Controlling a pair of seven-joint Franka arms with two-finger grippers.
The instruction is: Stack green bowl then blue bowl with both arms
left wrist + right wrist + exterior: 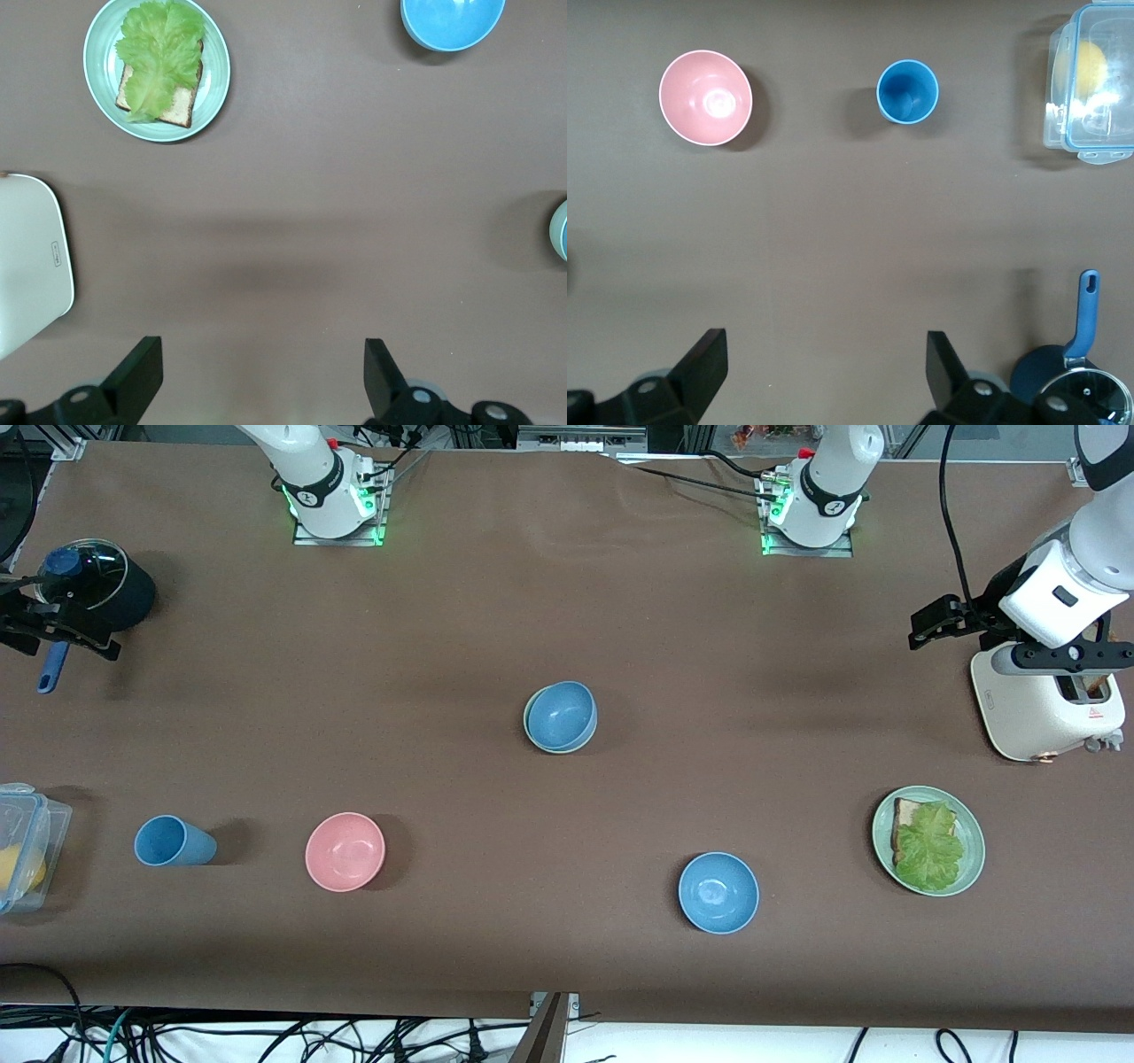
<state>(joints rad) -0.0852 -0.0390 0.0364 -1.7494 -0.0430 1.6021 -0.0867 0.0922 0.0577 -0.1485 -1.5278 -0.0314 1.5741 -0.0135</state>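
The blue bowl point(562, 715) sits nested inside the green bowl point(528, 729) at the middle of the table; only a thin mint rim of the green bowl shows. The stack's edge also shows in the left wrist view point(560, 228). My left gripper point(926, 627) point(261, 376) is open and empty, up in the air beside the white toaster point(1036, 708) at the left arm's end. My right gripper point(53, 627) point(824, 367) is open and empty, up over the black pot point(106, 589) at the right arm's end. Both grippers are well away from the stack.
A brighter sky-blue bowl point(718, 892) point(452, 19) and a green plate point(974, 841) point(97, 80) with bread and lettuce lie nearer the front camera. A pink bowl point(345, 851) point(705, 97), a blue cup point(173, 841) point(907, 91) and a clear lidded container point(27, 841) point(1091, 84) lie toward the right arm's end.
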